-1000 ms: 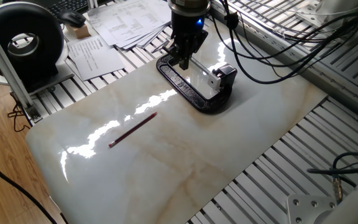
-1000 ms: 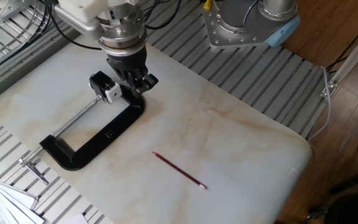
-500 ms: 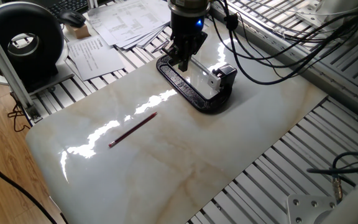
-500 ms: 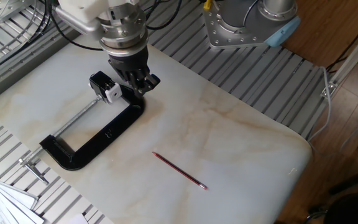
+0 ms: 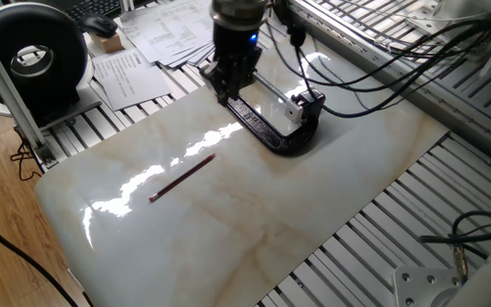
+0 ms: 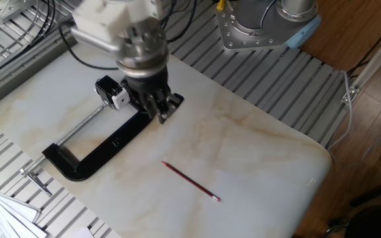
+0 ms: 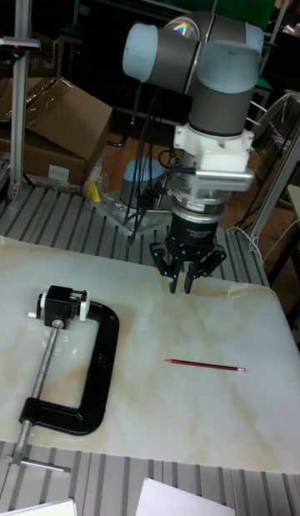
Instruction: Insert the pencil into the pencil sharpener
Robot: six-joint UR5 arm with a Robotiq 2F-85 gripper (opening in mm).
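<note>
Marble worktop [image 5: 254, 222] is slick: our narrow, empty fingers [image 7: 178, 280] could skid the pencil [image 7: 204, 366] when pinching.

We see the pencil [image 5: 182, 178] [image 6: 191, 181] [image 7: 204, 366] as a thin, straight, dark-red stick lying flat on the pale marbled tabletop [image 5: 254, 230], untouched and alone in the open middle of the slab; its left end in the tall view is the sharpened one. We find the sharpener [image 5: 301, 105] [image 6: 114, 93] [image 7: 63, 304] as a small black block with a white face, sitting at the screw end of a black C-clamp [image 5: 262, 126] [image 6: 104, 149] [image 7: 92, 374] that lies flat on the tabletop. In all three views we see the two well apart, the pencil out beyond the clamp's curved back.
</note>
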